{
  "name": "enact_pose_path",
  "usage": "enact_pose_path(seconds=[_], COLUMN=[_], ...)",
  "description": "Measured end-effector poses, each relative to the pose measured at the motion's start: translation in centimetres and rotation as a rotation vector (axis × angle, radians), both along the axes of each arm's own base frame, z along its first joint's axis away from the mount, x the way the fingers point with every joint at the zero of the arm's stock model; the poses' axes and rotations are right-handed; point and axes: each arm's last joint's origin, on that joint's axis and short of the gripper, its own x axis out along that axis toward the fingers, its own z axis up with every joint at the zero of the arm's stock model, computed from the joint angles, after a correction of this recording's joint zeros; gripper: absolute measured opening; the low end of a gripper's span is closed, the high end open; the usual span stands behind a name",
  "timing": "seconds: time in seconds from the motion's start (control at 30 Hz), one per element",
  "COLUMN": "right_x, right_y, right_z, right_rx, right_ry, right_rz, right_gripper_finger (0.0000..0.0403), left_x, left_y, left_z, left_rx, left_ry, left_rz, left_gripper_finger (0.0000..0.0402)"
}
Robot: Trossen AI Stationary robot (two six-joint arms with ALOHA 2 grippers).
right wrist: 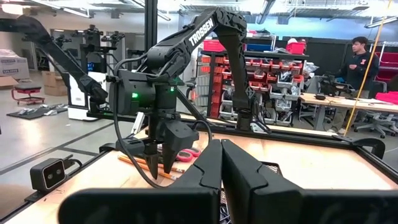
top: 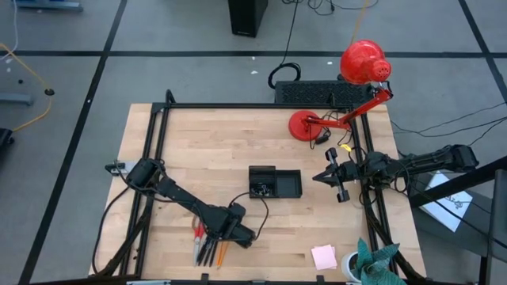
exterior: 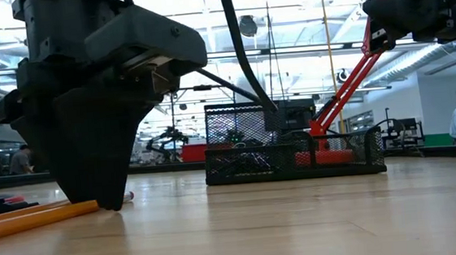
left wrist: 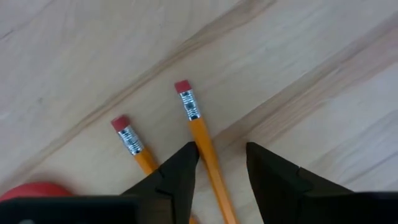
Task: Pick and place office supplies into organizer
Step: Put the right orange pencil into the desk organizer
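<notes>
My open left gripper (left wrist: pixel 222 155) straddles one orange pencil (left wrist: pixel 200 132) at lower centre, another pencil, pens and scissors beside it; my closed right gripper (top: pixel 331 176) idles right of the organizer (top: pixel 275 182).

Both pencils (left wrist: pixel 202 140) — upper ends hidden behind the left gripper (left wrist: pixel 222 155).

You are in a robotics lab: beyond the table (top: pixel 238 158), shelves of red parts bins (right wrist: pixel 261 68), other robot arms (right wrist: pixel 56 56), and people (right wrist: pixel 357 59) at workbenches (right wrist: pixel 339 102).
</notes>
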Motion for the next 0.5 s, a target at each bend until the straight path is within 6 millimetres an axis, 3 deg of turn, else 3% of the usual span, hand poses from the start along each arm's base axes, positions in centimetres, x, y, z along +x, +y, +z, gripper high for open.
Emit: enact_pose_path(seconds=[0.13, 0.4, 0.5], right_x=[0.00, -0.01, -0.01], right_y=[0.00, 0.00, 0.00], right_z=[0.01, 0.03, 0.03], right_rx=[0.000, 0.000, 0.000], right_ry=[-0.001, -0.003, -0.003], right_rz=[0.000, 0.000, 0.001], right_gripper_finger=[0.0000, 0.0000, 0.0000], left_x=[-0.01, 0.04, 0.05], left_y=[0.04, -0.03, -0.06], left_z=[0.00, 0.00, 0.01], left_rx=[-0.017, -0.036, -0.033], left_ry=[0.013, 0.015, 0.010], left_rz=[0.010, 0.006, 0.005], left_gripper_finger=[0.0131, 0.0021, 0.0012])
